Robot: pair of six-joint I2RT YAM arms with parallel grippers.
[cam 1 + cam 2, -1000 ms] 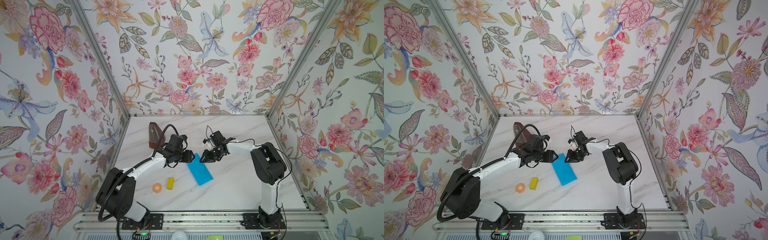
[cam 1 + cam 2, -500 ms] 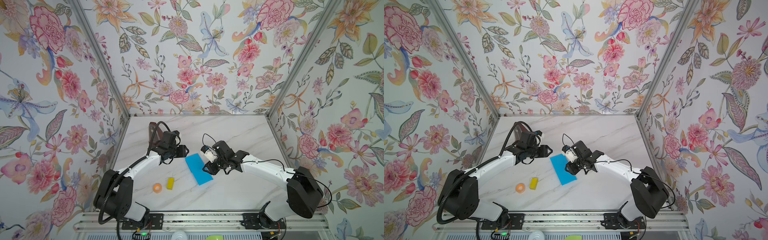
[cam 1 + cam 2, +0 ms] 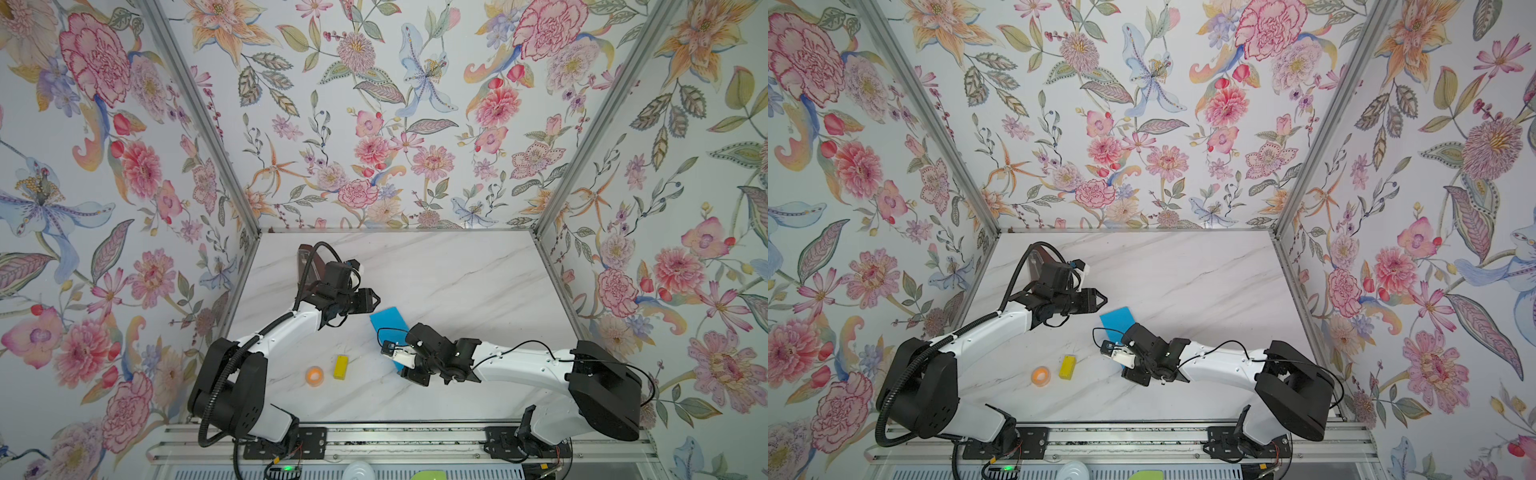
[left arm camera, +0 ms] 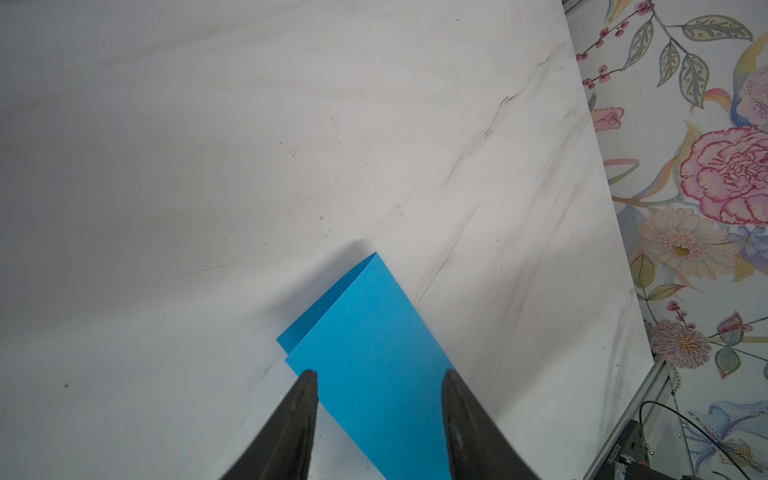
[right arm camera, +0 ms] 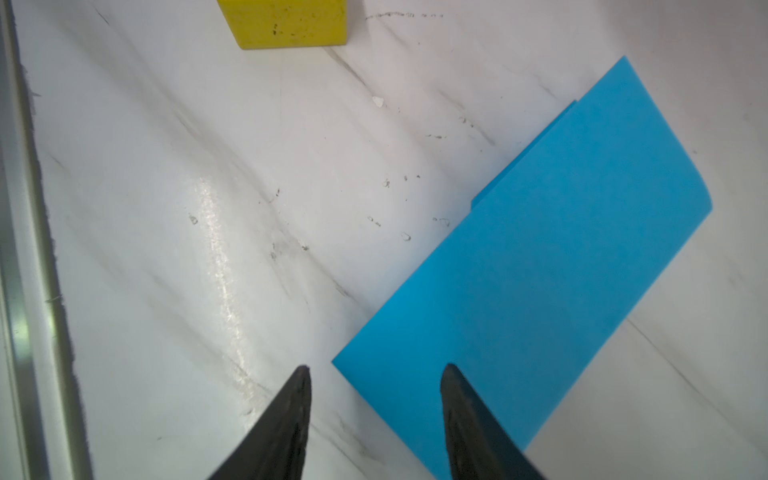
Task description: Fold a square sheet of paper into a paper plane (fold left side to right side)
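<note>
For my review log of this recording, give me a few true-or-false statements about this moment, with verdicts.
1. The blue paper lies folded, one layer over the other. True.
2. The left pincer is clamped on the blue paper. False: its jaws stand apart, gripping nothing.
3. The yellow block rests on the blue paper. False: it stands apart on the table, beside an orange ring.
4. The right pincer is open. True.
</note>
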